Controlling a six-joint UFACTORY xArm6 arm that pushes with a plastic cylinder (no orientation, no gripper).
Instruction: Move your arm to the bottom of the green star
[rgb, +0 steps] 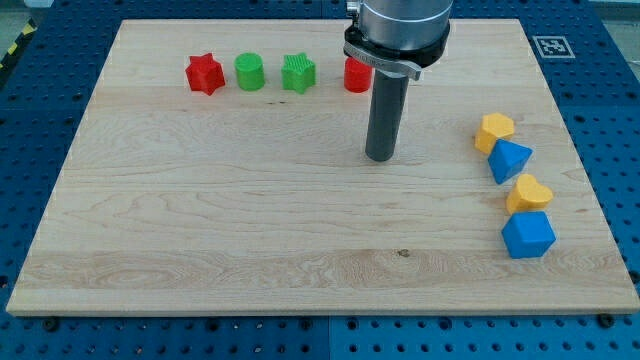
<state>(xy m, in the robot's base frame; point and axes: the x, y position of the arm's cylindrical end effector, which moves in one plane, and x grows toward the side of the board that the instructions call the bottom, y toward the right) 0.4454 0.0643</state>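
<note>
A wooden board (200, 240) lies on a blue table (40, 40) dotted with holes. Along the board's top edge runs a row of four small blocks. Furthest to the view's left is the red star (205, 74). Just beside it, with a narrow gap, stands the green cylinder (249, 72). Next comes the green star (299, 73), again with a small gap on each side. The fourth in the row is a red block (356, 75); the arm's housing (398, 30) covers its right part, so its shape is hard to tell, though it looks like a cylinder.

The dark rod comes down from that housing, and my tip (379, 158) rests on the bare wood below the row, to the view's right of the green star and lower than it, well apart from it. The nearest block to the rod is the half-hidden red one, above it. There is no gripper on this arm, only the rod, and it holds nothing.

At the view's right a second group runs downward in a loose column: a yellow block (494, 131) with angled faces, a blue block (510, 161) touching it below, then a yellow heart (528, 194), and a blue cube-like block (527, 235) right under that. A black-and-white marker (553, 46) sits at the board's top right corner.
</note>
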